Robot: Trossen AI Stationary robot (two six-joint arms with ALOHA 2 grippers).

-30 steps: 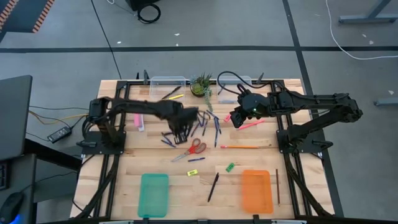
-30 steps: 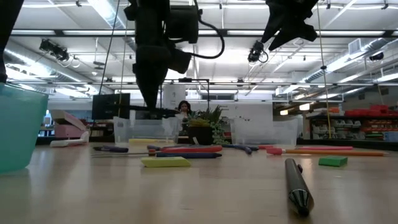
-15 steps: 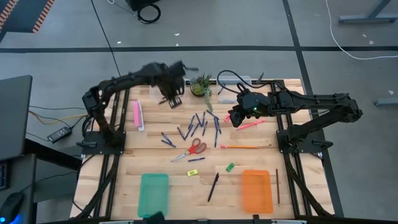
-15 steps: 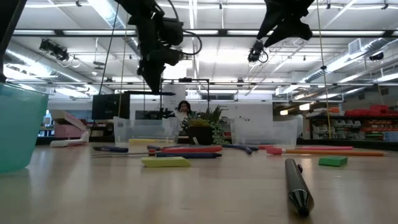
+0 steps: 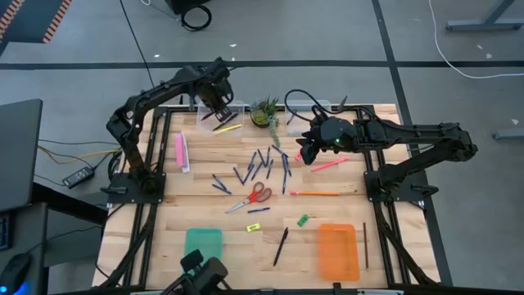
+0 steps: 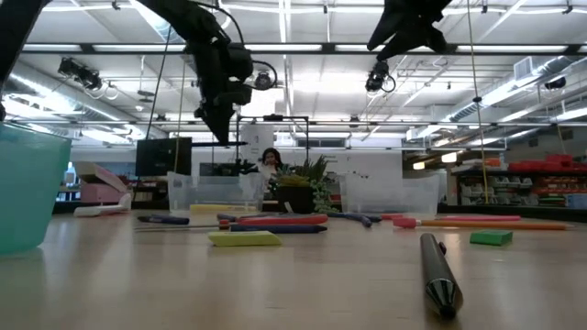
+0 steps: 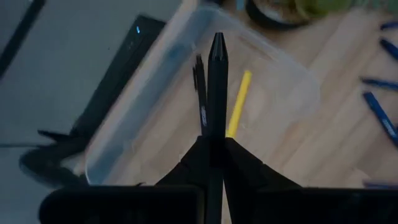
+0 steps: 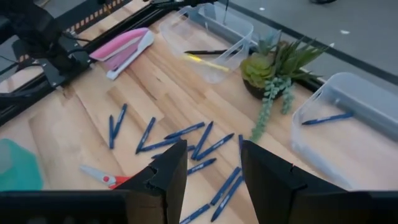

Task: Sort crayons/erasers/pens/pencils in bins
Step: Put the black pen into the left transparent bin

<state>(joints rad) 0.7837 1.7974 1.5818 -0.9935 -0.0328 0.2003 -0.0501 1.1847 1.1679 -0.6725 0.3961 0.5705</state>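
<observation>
While held over a clear bin (image 7: pixel 292 93), slim black pen (image 7: pixel 216 87), pointed tip

You're parked in a big industrial lab or warehouse-type workspace. The low view gives it away: long ceiling strip lights (image 6: pixel 303 48) at 12 o'clock, exposed beams, shelving with red stock (image 6: pixel 541 167) out at 3 o'clock. From above you've got a light wooden slatted table (image 5: pixel 205 205) on a polished grey concrete floor (image 5: pixel 74 33), cables trailing around.
</observation>
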